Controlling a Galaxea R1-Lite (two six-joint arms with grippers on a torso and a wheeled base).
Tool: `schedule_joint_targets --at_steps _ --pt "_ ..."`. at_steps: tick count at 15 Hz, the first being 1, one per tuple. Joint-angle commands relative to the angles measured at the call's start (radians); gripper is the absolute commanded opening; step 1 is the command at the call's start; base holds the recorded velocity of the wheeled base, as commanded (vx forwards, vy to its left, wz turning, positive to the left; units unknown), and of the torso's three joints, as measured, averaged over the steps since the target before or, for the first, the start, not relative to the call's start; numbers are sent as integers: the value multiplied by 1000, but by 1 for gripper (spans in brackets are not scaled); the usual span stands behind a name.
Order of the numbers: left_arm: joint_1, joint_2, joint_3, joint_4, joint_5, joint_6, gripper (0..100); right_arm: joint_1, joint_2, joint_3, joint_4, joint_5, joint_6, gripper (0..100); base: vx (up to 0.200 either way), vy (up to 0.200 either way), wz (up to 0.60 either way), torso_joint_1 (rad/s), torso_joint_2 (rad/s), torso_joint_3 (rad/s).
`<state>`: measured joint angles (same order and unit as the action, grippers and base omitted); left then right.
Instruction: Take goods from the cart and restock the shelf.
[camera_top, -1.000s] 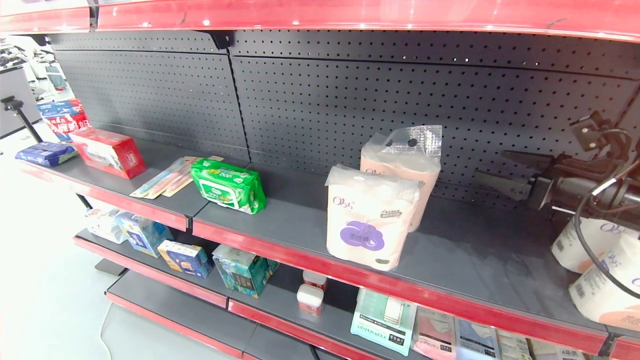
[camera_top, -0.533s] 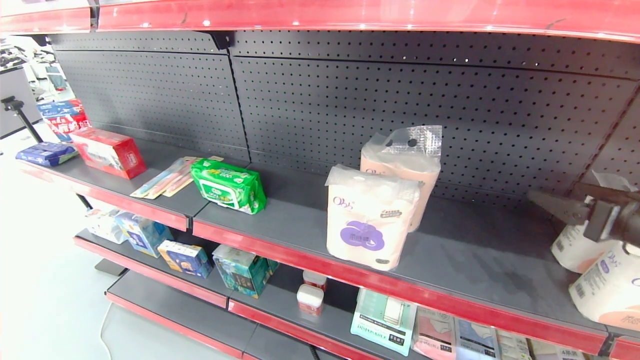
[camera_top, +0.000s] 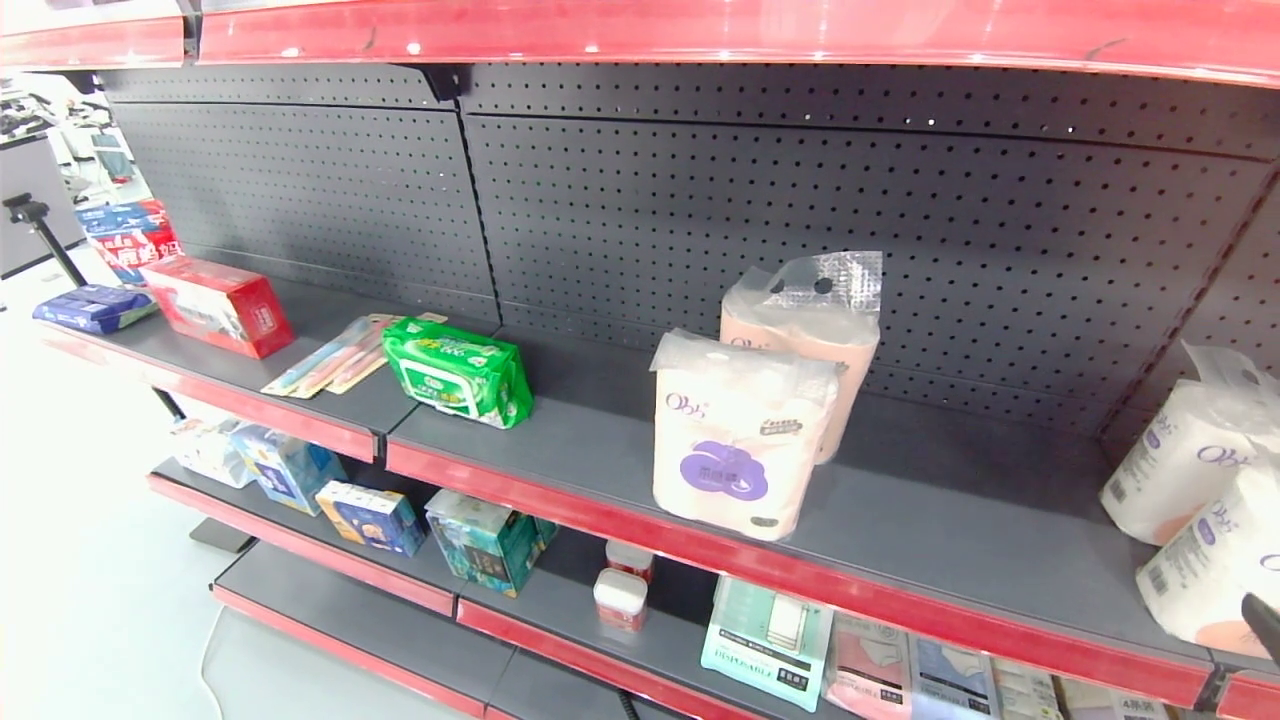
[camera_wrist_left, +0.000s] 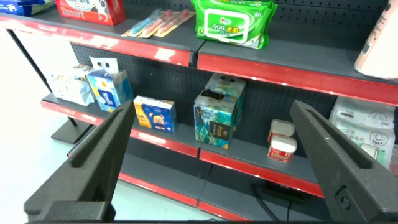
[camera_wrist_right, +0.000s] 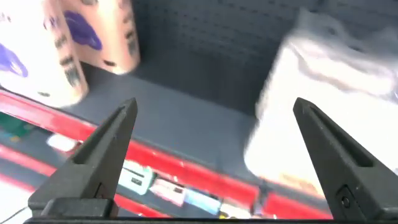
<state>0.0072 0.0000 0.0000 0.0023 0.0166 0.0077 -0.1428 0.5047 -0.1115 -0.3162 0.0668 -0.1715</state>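
Note:
The middle shelf holds two pink tissue-roll packs, one behind the other, and two white roll packs at its far right. My right gripper is open and holds nothing. It hangs in front of the shelf's red edge, with a white pack ahead on one side and the pink packs on the other. My left gripper is open too, low down and facing the lower shelves, with the green wipes pack above it.
Further left on the middle shelf lie green wipes, toothbrushes, a red box and a blue pack. Boxes and small jars stand on the shelf below. Bare shelf lies between the pink and white packs.
My right arm has pulled back from above the right end of the shelf, down and to the right, leaving the head view. The white packs now show more fully. Nothing else moved.

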Motion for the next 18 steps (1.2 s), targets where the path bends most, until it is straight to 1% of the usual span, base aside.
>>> schedule_joint_targets --at_steps 1,2,3,5,6,9,10,11,12,13,14,15,16,18 --pt "-1 0 0 1 0 0 100 -3 -382 111 186 -15 4 100 0 0 0 0 0 0" --pt "0 0 0 -1 0 0 100 -3 -402 111 210 -13 4 100 0 0 0 0 0 0" --pt "0 0 0 1 0 0 100 -3 -405 110 253 -12 33 100 0 0 0 0 0 0" --pt "-1 0 0 1 0 0 100 -1 -405 111 261 77 73 100 0 0 0 0 0 0" --pt "0 0 0 1 0 0 100 0 -399 111 261 82 72 100 0 0 0 0 0 0" --pt "0 0 0 1 0 2 100 66 -405 111 259 90 102 100 0 0 0 0 0 0" --pt "-1 0 0 1 0 0 100 63 -405 111 259 82 118 100 0 0 0 0 0 0" --pt "0 0 0 1 -1 6 100 63 -405 111 259 59 119 100 0 0 0 0 0 0" --pt "-1 0 0 1 -1 8 100 63 -405 111 285 -50 119 100 0 0 0 0 0 0" --pt "-1 0 0 1 -1 8 100 63 -405 111 289 -44 119 100 0 0 0 0 0 0" --pt "-1 0 0 1 -1 6 100 65 -405 111 287 -16 110 100 0 0 0 0 0 0" --pt "-1 0 0 1 -1 6 100 66 -405 107 287 42 98 100 0 0 0 0 0 0" --pt "-1 0 0 1 -1 6 100 98 -396 105 292 50 101 100 0 0 0 0 0 0" --pt "-3 0 0 1 -1 6 100 200 -416 108 299 41 118 100 0 0 0 0 0 0"
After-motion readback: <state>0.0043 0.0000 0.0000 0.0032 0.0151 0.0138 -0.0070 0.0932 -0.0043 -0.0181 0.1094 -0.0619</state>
